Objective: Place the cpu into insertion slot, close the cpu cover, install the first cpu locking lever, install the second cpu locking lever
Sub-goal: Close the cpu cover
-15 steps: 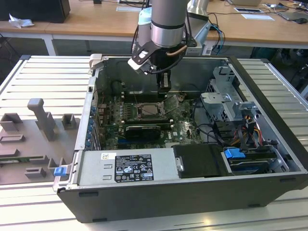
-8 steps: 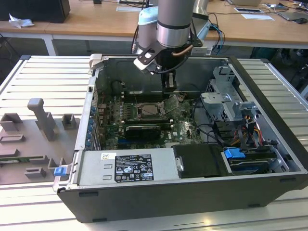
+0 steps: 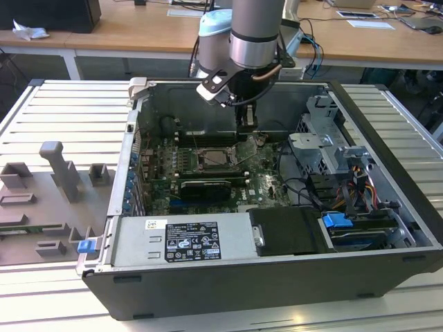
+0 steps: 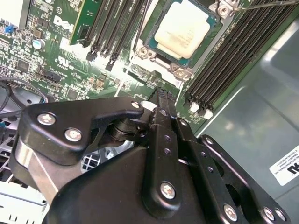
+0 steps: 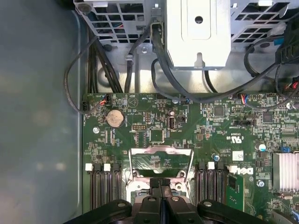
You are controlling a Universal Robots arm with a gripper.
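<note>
The cpu [image 4: 184, 25] lies flat in the insertion slot [image 4: 148, 52], its pale metal face up, in the second wrist view. The cpu cover [image 5: 161, 150] stands raised off the slot, and green board shows through its window in the first wrist view. My gripper [image 5: 161, 183] is shut with nothing seen between its fingers, and its tips hang clear above the cover's lower edge. A thin wire locking lever [image 4: 261, 4] stands free beside the slot. In the exterior view my gripper [image 3: 246, 128] hangs just behind the slot [image 3: 213, 160].
Black memory slots [image 4: 224, 51] flank the socket on both sides. A metal drive cage [image 5: 198, 32] and black cables [image 5: 159, 70] lie beyond the board. The grey case wall [image 4: 261, 126] is close by. A power supply [image 3: 183, 242] fills the case front; a grey fixture [image 3: 55, 187] lies outside.
</note>
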